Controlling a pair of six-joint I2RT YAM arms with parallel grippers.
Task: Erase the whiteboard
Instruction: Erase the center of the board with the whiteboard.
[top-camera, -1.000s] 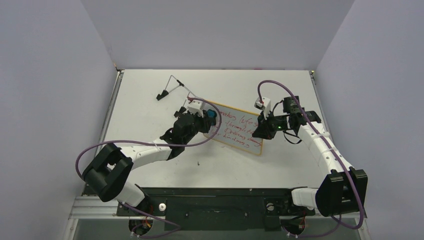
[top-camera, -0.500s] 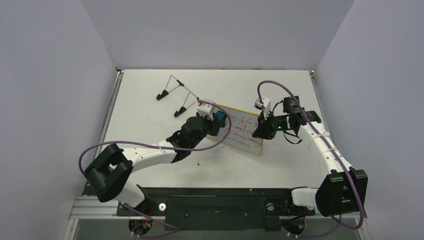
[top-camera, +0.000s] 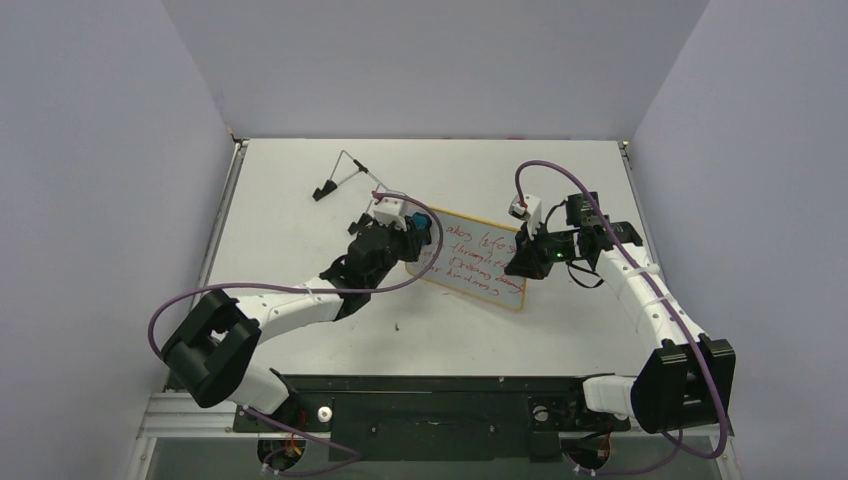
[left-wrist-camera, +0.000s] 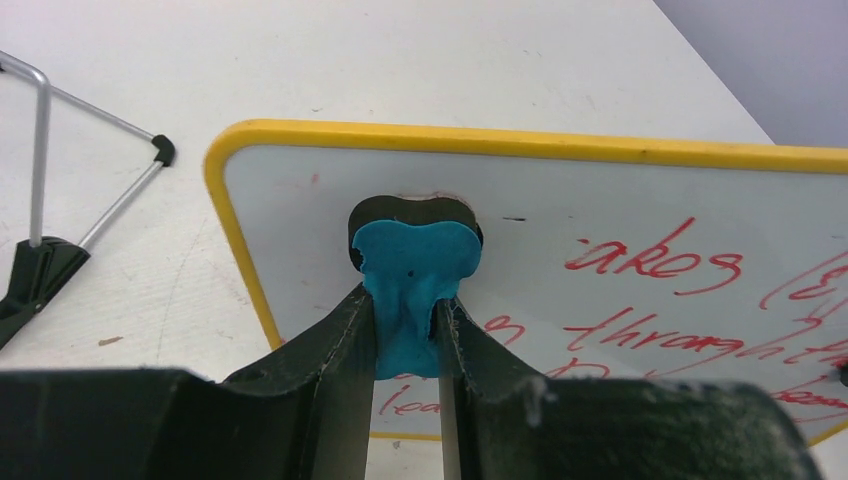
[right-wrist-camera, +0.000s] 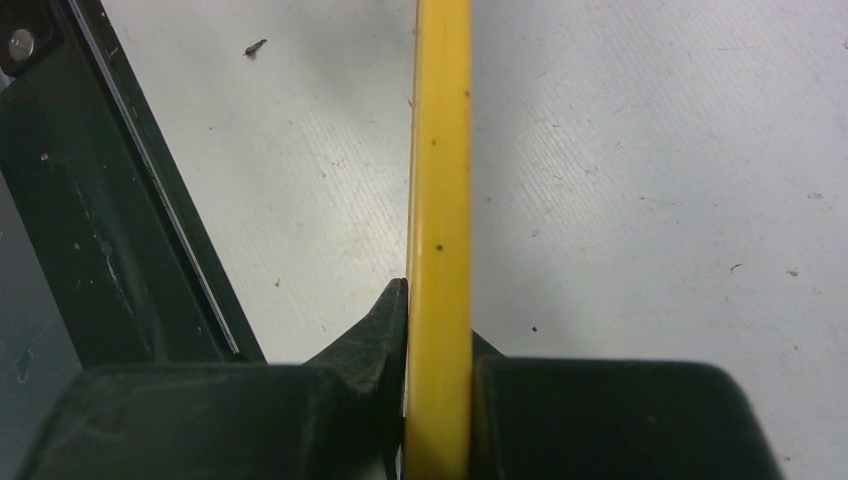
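Note:
The whiteboard (top-camera: 478, 264) has a yellow rim and red handwriting and lies tilted mid-table. My right gripper (top-camera: 521, 259) is shut on its right edge; in the right wrist view the rim (right-wrist-camera: 441, 180) runs between the jaws of that gripper (right-wrist-camera: 438, 325). My left gripper (top-camera: 418, 236) is shut on a blue eraser (top-camera: 426, 236). In the left wrist view the eraser (left-wrist-camera: 415, 262) presses its dark pad on the whiteboard (left-wrist-camera: 620, 200) near its upper left corner, squeezed between the jaws of the left gripper (left-wrist-camera: 408, 335). The board around the eraser is wiped white.
A thin wire stand (top-camera: 343, 168) with black feet lies behind the board's left end, seen close in the left wrist view as wire stand (left-wrist-camera: 38, 150). A small dark crumb (top-camera: 398, 325) lies on the table in front. The black base rail (top-camera: 440, 400) runs along the near edge.
My left gripper swept the eraser right across the board's top left, then back left. The first letter of the top word is gone. The right arm and board stayed still.

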